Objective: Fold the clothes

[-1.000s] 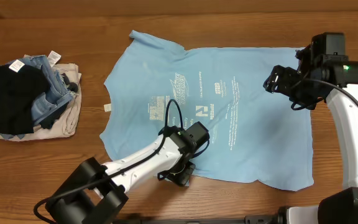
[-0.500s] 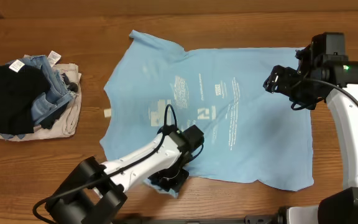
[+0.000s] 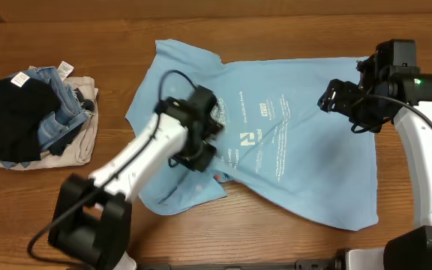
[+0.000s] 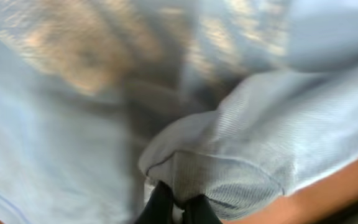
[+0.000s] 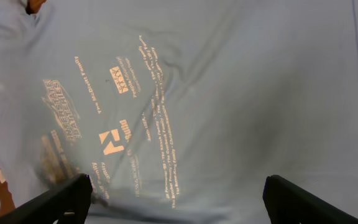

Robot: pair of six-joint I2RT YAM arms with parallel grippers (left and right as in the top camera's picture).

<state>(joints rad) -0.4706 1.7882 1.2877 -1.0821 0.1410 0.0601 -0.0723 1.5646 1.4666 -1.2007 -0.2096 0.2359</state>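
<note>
**Left gripper pinching the shirt's edge**

The light-blue T-shirt (image 3: 313, 157) is lying spread on the wooden table (image 3: 21, 202), with its lower-left part bunched and turned over. The left gripper (image 4: 178, 205) is clamping a fold of the shirt's edge between closed fingers. The right gripper (image 5: 176, 186) is hovering over the shirt's right side, fingers spread wide and holding nothing. A pile of other clothes (image 3: 43, 112) is sitting near the table's left end.

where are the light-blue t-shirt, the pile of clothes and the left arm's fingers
light-blue cotton T-shirt (image 3: 313, 157): overhead view, flat plain area of its body
pile of denim, black and beige clothes (image 3: 55, 120): overhead view, denim on top
left gripper (image 4: 178, 199): left wrist view, between its fingers, pinching shirt fabric
</note>
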